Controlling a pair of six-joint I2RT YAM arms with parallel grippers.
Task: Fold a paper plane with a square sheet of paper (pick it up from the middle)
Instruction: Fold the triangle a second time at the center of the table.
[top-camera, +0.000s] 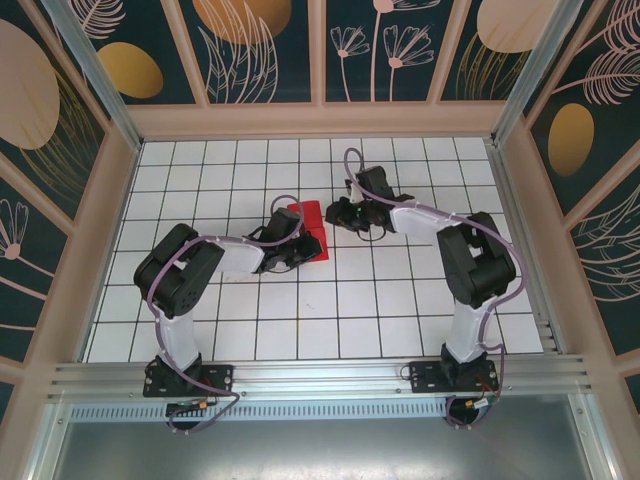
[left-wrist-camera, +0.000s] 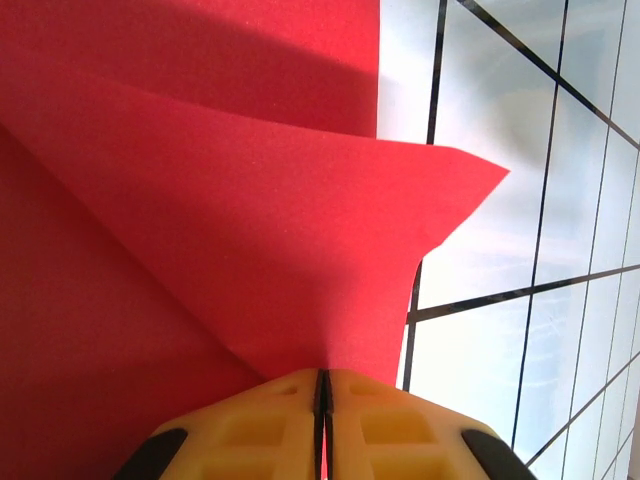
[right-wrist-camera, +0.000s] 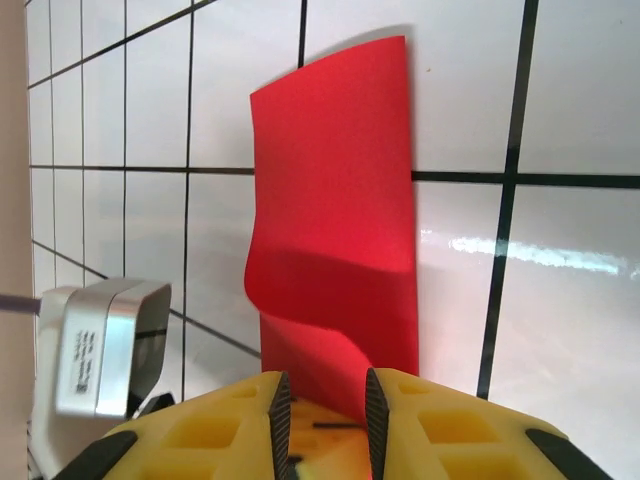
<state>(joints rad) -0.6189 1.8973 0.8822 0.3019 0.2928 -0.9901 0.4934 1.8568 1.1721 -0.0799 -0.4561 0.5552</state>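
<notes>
Two grippers: both tips sit close together at the middle of the top view, over the white gridded table (top-camera: 400, 300).
Paper, top view: the square sheet of paper (top-camera: 311, 222) is a small red shape at frame centre, partly folded, between the two tips.
Left tool: the left gripper (left-wrist-camera: 322, 380) is clenched on the paper; its yellow fingers meet at the bottom centre of the left wrist view, with the red edge running into the seam between them.
Paper, left wrist view: red covers the left and middle, with a folded flap coming to a point toward the right over the tiles.
Right tool: the right gripper (right-wrist-camera: 327, 392) has its jaws apart, with a clear gap at the bottom centre of the right wrist view.
Paper, right wrist view: a tall curved strip rises from that gap toward the upper middle; its lower end sits between the fingers and is not pinched.
</notes>
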